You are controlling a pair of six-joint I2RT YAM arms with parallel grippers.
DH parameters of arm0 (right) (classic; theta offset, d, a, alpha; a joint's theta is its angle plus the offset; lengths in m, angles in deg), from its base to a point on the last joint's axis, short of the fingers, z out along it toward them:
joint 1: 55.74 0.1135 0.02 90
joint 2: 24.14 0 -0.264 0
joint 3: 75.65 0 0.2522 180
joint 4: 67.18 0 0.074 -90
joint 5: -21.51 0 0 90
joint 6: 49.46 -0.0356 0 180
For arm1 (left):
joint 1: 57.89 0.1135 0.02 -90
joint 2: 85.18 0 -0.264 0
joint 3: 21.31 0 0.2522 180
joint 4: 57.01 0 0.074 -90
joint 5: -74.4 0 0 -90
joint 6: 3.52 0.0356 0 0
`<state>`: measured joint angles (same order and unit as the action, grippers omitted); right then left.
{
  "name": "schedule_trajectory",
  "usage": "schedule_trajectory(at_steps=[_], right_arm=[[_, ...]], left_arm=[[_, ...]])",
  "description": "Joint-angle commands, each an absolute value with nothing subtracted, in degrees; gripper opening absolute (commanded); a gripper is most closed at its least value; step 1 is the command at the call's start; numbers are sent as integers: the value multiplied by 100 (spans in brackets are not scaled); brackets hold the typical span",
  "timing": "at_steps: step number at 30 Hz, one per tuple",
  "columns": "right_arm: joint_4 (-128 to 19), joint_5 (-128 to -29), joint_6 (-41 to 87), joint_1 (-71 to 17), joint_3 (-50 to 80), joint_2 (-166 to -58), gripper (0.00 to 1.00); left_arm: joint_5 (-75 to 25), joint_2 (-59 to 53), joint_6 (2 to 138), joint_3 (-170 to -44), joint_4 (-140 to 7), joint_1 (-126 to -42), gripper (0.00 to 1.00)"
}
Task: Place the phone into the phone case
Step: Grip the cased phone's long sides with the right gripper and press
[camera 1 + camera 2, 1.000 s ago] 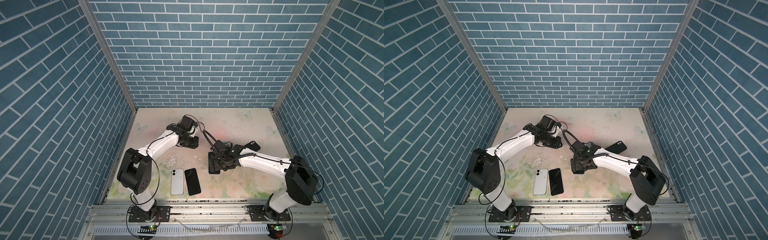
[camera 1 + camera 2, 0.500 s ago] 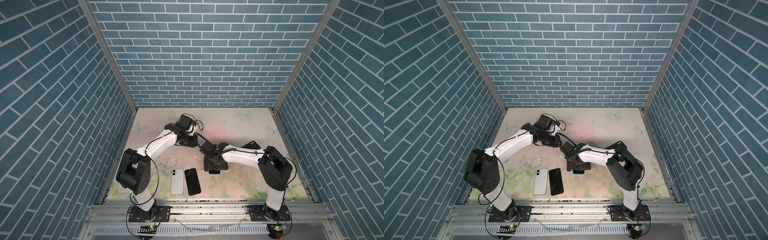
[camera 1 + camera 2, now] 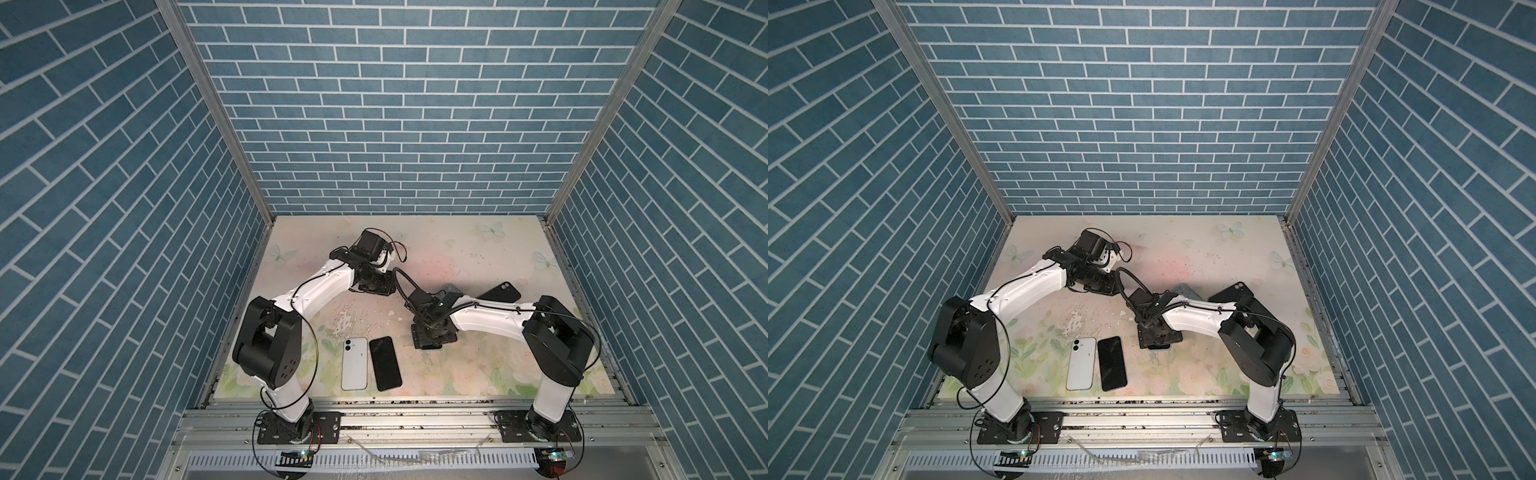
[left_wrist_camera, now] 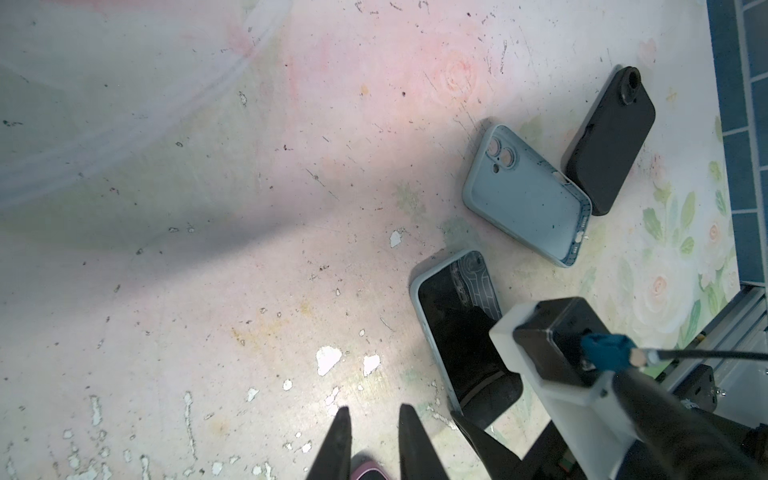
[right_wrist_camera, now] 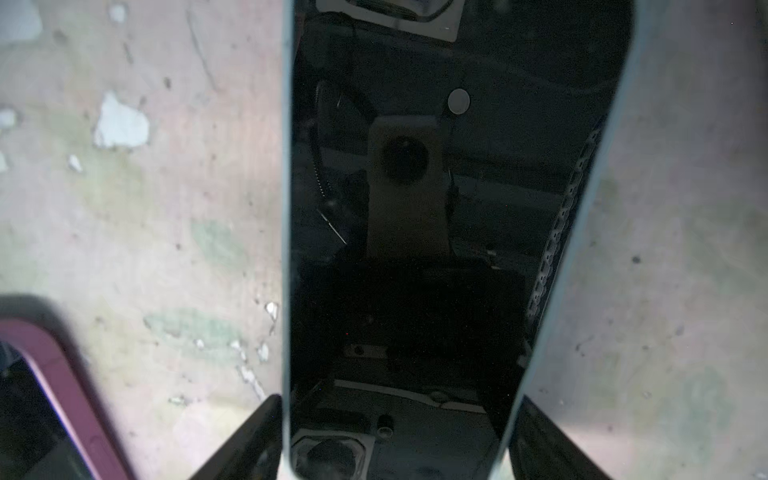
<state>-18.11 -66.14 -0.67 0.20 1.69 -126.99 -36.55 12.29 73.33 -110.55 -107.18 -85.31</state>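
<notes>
Phone (image 5: 407,208) lies screen-up on desk (image 5: 166,249), btwn R end effector (image 5: 399,415) fingers flanking its long edges; grip can't tell. L end effector (image 4: 371,419) nearly pressed together, empty. Blue case (image 4: 523,199) nearby.

- The white, black-jointed left arm (image 3: 316,291) reaches forward and inward with its elbow bent. Its black left hand (image 4: 374,409) points down, fingers nearly together.
- The white, black-jointed right arm (image 3: 490,320) stretches low toward the middle. Its black right hand (image 5: 399,400) points straight down, fingers spread wide.
</notes>
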Motion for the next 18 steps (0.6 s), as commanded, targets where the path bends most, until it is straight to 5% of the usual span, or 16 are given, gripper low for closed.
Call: schedule_trajectory(at_steps=[1, 18], right_arm=[[-1661, -6926, 985, 26, 74, -12495, 77], [-141, -6340, 4635, 88, 671, -12231, 74]], left_arm=[[-3760, 1346, 7320, -11045, -10716, -8507, 23], [-3824, 1448, 7329, -11065, -10738, -8506, 23]])
